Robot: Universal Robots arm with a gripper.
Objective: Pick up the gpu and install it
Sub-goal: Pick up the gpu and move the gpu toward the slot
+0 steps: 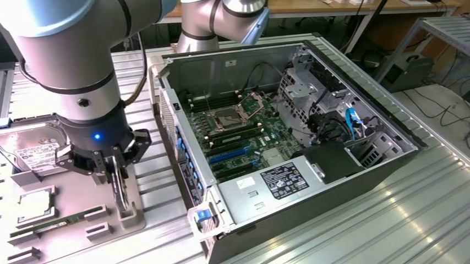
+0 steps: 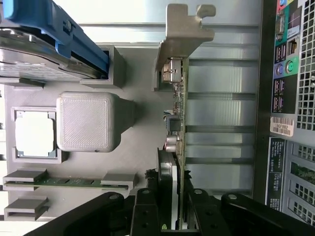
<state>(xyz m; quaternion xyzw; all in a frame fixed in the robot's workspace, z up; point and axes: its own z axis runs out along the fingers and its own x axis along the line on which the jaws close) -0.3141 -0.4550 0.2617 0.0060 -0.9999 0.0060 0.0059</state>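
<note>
The gpu (image 1: 122, 193) stands on edge in a grey holder block (image 1: 132, 219) on the parts tray, at the exterior view's left of the open computer case. My gripper (image 1: 118, 175) reaches straight down over it, with its fingers shut against both faces of the card's upper part. In the wrist view the gpu (image 2: 178, 105) shows edge-on, its pale metal bracket (image 2: 184, 29) at the far end, and the black fingers of the gripper (image 2: 173, 209) clamp it. The card's lower edge still rests in the holder.
The open computer case (image 1: 331, 71) lies on its side, with the motherboard and its blue expansion slots (image 1: 226, 157) exposed. On the grey tray (image 1: 74, 192) are a hard drive (image 1: 33, 149), a CPU (image 1: 34, 203) and a green RAM stick (image 1: 52, 225). The case's rear panel (image 2: 290, 98) runs close beside the card.
</note>
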